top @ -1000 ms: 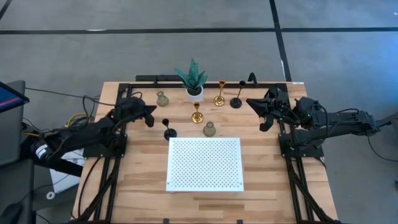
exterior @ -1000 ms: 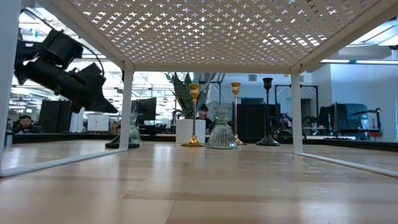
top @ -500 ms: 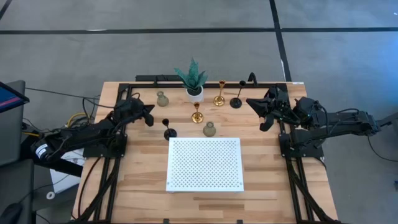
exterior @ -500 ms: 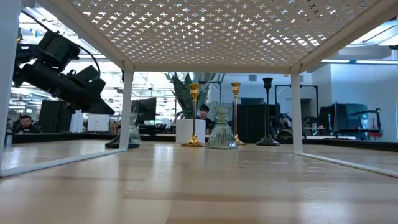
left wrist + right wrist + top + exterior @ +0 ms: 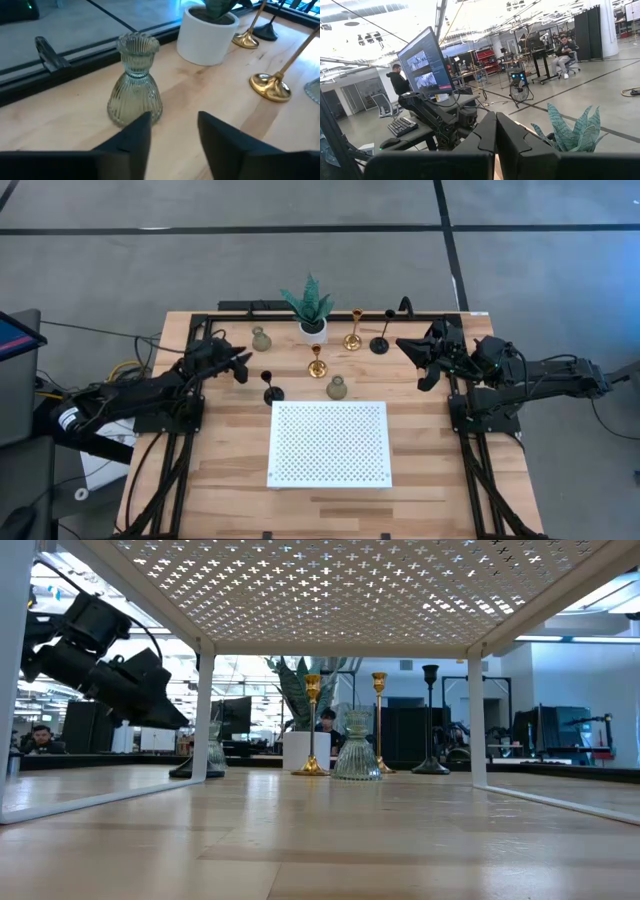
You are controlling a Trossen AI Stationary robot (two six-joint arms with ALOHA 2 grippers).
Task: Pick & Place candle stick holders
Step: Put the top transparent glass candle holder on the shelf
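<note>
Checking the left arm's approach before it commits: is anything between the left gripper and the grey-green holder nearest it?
Nothing visible. The left gripper is open and faces the grey-green holder across bare table. The white pot and a gold holder stand off to one side.

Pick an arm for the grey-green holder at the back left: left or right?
Left. The left gripper is open, facing that grey-green holder. The right gripper is shut across the table.

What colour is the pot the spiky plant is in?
White. The pot shows best in the left wrist view.
</note>
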